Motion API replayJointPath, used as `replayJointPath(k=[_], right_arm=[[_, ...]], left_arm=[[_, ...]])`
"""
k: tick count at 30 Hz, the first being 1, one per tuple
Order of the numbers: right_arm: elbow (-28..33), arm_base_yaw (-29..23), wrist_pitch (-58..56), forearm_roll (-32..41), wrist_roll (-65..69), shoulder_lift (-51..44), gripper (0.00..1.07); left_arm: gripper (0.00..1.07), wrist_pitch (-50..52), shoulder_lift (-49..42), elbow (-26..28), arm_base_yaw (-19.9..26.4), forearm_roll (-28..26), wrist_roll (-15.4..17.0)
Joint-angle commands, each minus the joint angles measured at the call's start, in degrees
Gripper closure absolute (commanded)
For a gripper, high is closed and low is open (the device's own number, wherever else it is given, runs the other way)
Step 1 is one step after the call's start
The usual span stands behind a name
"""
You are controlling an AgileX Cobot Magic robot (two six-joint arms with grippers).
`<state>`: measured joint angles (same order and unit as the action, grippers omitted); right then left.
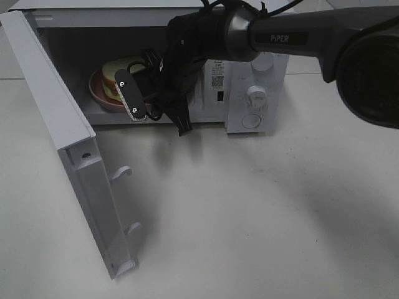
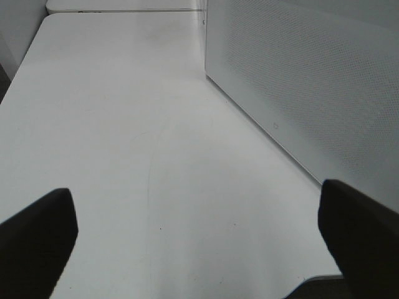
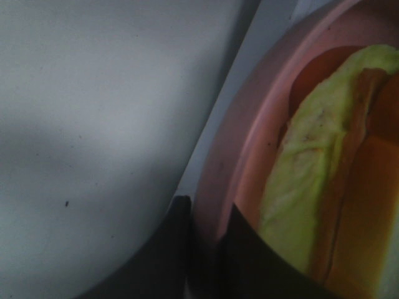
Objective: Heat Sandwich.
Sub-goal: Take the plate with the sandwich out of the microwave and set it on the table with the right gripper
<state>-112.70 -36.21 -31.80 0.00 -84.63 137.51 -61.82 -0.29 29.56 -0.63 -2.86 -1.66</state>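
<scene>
The sandwich (image 1: 115, 76) lies on its pink plate (image 1: 95, 92) inside the open white microwave (image 1: 255, 93), at the left of the cavity. My right gripper (image 1: 128, 94) reaches across into the cavity and is shut on the plate's rim. In the right wrist view its dark fingers (image 3: 177, 249) pinch the pink rim (image 3: 227, 168), with the green-yellow filling and bread (image 3: 305, 187) just beyond. My left gripper (image 2: 199, 230) is open and empty above the bare table; it is out of the exterior high view.
The microwave door (image 1: 68, 124) stands swung open toward the front left, with two latch hooks on its edge. The left wrist view shows the outer face of the microwave's open door close by and the white table (image 2: 124, 124).
</scene>
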Motion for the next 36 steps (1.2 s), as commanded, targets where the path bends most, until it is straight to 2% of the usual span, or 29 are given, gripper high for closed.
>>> replayJointPath(k=[1, 4, 15, 22, 28, 36], right_arm=[[3.38, 0.00, 1.43, 0.57, -1.72, -2.86, 1.07], [5.04, 0.00, 1.95, 0.63, -2.58, -4.01, 1.07], [17.93, 0.06, 8.88, 3.61, -9.80, -11.92, 1.07], [22.12, 0.06, 10.08, 4.24, -10.54, -15.07, 1.07], [26.07, 0.06, 10.60, 9.57, -14.61, -18.85, 1.07], [32.09, 0.06, 10.66, 11.00, -15.99, -23.95, 1.07]], left_arm=[[0.09, 0.23, -0.92, -0.06, 0.11, -0.40, 0.11], [0.09, 0.23, -0.92, -0.06, 0.11, -0.40, 0.11], [0.09, 0.23, -0.92, -0.06, 0.11, -0.40, 0.11], [0.09, 0.23, -0.92, -0.06, 0.11, -0.40, 0.11], [0.09, 0.23, -0.92, -0.06, 0.11, -0.40, 0.11], [0.09, 0.23, -0.92, -0.06, 0.11, -0.40, 0.11]])
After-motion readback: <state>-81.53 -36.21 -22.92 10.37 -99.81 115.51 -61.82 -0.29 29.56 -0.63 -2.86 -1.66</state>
